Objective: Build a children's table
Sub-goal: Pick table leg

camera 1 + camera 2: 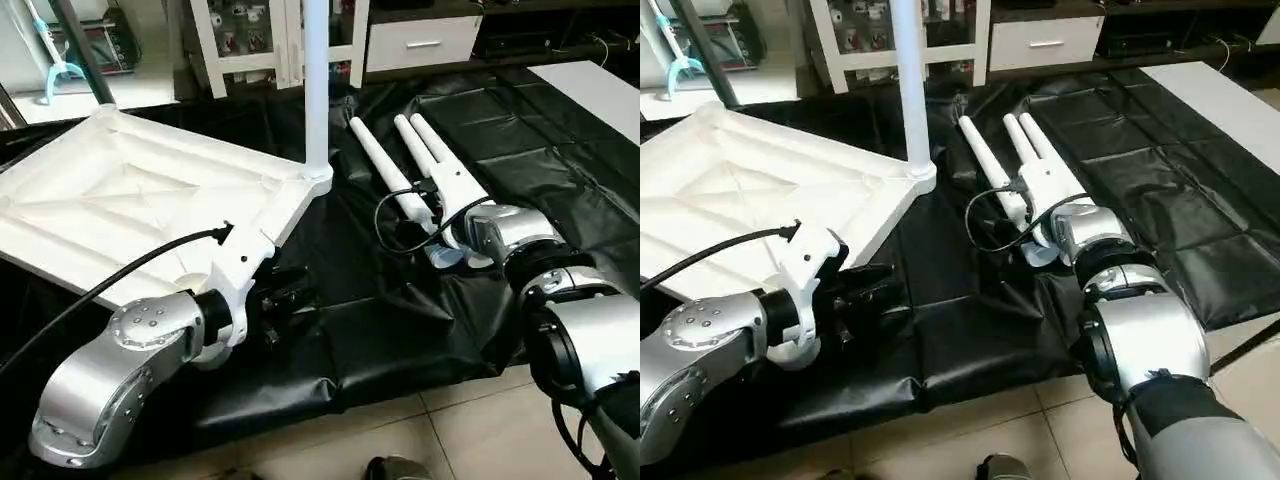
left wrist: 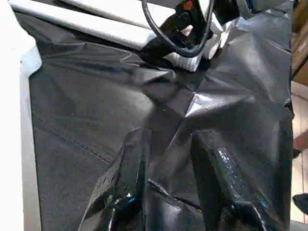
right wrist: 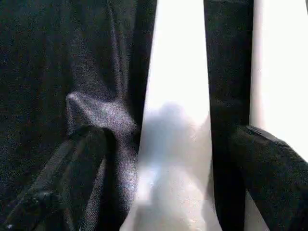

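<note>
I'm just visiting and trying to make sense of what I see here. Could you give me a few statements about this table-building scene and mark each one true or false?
1. One leg already stands upright in a corner of the tabletop. True.
2. Three loose legs lie on the black sheet. True.
3. The right gripper is clamped shut on a leg. False: its fingers stand wide open on either side of a leg.
4. The left gripper is holding a leg. False: nothing is between its fingers; it is over the black sheet.
5. The tabletop lies with its ribbed underside up. True.
</note>
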You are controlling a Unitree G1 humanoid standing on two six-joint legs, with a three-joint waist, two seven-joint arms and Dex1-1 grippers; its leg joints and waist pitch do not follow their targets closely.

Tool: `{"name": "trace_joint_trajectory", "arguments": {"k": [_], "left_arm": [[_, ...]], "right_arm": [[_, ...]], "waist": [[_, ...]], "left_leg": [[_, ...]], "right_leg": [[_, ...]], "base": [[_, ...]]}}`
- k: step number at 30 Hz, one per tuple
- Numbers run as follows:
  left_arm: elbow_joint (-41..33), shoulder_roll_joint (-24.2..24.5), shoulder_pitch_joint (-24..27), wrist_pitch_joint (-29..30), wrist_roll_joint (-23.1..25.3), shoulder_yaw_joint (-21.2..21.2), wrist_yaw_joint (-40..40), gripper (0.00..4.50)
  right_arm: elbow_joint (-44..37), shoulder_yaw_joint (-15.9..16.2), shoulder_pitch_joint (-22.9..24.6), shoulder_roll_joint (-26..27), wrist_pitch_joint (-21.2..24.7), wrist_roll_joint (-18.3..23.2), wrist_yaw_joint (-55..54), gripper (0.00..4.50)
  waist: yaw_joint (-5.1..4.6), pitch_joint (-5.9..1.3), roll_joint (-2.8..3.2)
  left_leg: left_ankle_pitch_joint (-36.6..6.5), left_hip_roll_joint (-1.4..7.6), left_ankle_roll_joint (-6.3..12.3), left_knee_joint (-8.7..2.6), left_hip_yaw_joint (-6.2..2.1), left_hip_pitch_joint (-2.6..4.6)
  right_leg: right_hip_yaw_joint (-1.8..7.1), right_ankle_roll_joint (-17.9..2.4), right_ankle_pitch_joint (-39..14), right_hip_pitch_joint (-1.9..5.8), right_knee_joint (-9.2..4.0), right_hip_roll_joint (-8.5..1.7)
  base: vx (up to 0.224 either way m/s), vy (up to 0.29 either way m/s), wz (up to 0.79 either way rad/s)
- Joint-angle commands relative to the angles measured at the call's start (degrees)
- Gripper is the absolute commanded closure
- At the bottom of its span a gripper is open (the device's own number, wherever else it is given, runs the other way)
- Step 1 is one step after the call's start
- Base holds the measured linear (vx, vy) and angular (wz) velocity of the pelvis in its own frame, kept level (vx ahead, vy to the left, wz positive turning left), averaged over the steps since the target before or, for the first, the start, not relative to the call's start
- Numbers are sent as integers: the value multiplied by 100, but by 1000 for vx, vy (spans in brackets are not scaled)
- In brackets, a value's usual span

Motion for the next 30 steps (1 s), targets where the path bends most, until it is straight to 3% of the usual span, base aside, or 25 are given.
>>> {"name": "trace_joint_trajectory", "arguments": {"k": [1,2,3,5,7,11,21,23,27,28,29,30], "left_arm": [[-144,16,6,61,-43,64,44,294],[-146,16,6,65,-43,63,48,294],[-139,14,4,64,-40,58,49,294],[-130,10,-4,65,-39,51,57,294],[-109,-1,-29,62,-29,37,80,294],[-106,-7,-28,51,-24,41,107,294],[-32,-14,-42,-13,18,-6,128,294],[-3,-29,-59,-45,36,-7,141,294],[106,-192,-145,-204,83,82,314,294],[213,-385,-242,-347,116,204,503,294],[213,-385,-242,-347,116,204,503,294],[338,-627,-355,-486,121,357,722,294]], "right_arm": [[140,-25,-36,-56,123,-70,99,35],[147,-23,-42,-58,144,-75,136,50],[157,5,-46,-61,184,-98,208,57],[169,44,-50,-63,253,-125,328,66],[193,95,-49,-71,364,-177,505,98],[207,106,-42,-83,435,-239,605,114],[216,-4,-5,-156,592,-219,624,204],[211,-109,-1,-176,573,-152,526,228],[164,-611,-37,-209,370,189,-68,254],[87,-991,-66,-205,65,488,-387,256],[87,-991,-66,-205,65,488,-387,256],[-19,-1236,-49,-168,-264,722,-376,256]], "waist": [[4,-339,-23],[6,-337,-21],[-3,-359,-63],[6,-348,-41],[2,-356,-81],[10,-345,-73],[17,-391,-122],[20,-400,-129],[29,-459,-147],[20,-505,-165],[37,-504,-149],[33,-539,-136]], "left_leg": [[-1212,-60,271,-382,104,49],[-1221,-58,270,-384,100,47],[-1204,-59,282,-377,107,47],[-1183,-57,290,-378,103,45],[-1141,-51,310,-376,104,37],[-1212,-44,261,-381,102,50],[-1287,-38,174,-374,96,56],[-1237,-40,186,-368,99,50],[-1062,-40,184,-342,107,61],[-1028,-39,187,-323,117,59],[-1031,-39,185,-318,112,66],[-966,-48,197,-294,110,51]], "right_leg": [[119,-1439,-1363,364,-329,-79],[120,-1432,-1383,366,-328,-84],[121,-1427,-1377,374,-330,-81],[123,-1426,-1390,367,-325,-84],[125,-1443,-1361,374,-323,-84],[128,-1411,-1512,357,-334,-92],[127,-1406,-1486,367,-320,-95],[130,-1408,-1465,374,-315,-99],[130,-1441,-1271,384,-280,-98],[128,-1444,-1201,401,-268,-98],[124,-1439,-1189,393,-264,-106],[120,-1446,-1082,408,-233,-94]], "base": [[0,0,0],[0,0,0],[0,0,0],[0,0,0],[0,0,0],[0,0,0],[0,0,0],[0,0,0],[0,0,0],[0,0,0],[0,0,0],[0,0,0]]}}
